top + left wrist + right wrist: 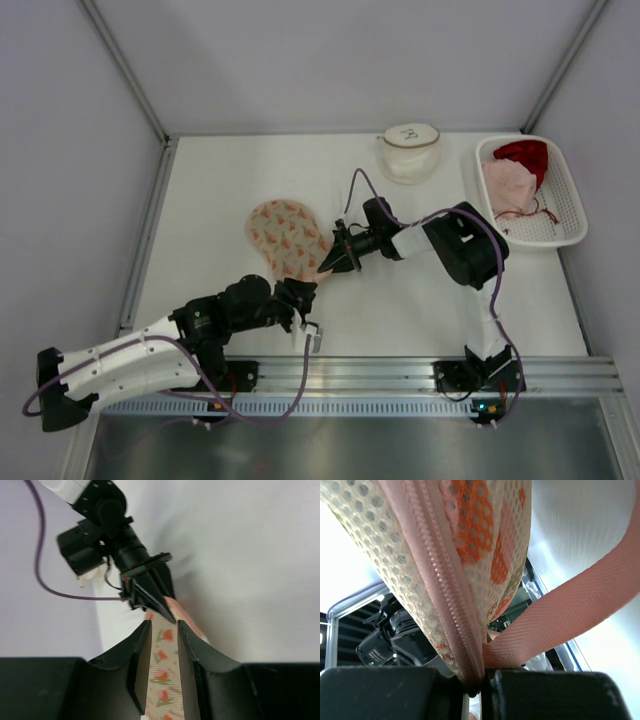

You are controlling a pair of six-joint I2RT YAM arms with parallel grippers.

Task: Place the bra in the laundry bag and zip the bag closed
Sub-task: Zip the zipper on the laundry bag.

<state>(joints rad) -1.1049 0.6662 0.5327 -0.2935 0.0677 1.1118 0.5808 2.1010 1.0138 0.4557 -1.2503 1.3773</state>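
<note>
The laundry bag point(288, 238) is a cream mesh pouch with orange flowers, lying left of the table's middle. My left gripper point(303, 291) is part open near the bag's flowered ribbon point(164, 670) at its near end. My right gripper point(331, 262) is shut on the bag's pink zipper point(445, 580) at the near right edge, beside a pink strap point(570, 610). In the left wrist view the right gripper point(150, 597) sits just beyond my left fingers point(140, 645). What is inside the bag is hidden. No bra shows on the table.
A white basket point(570, 200) at the back right holds a red garment point(523, 157) and a pink one point(510, 185). A white round pouch point(408, 152) stands at the back centre. Grey walls enclose the table.
</note>
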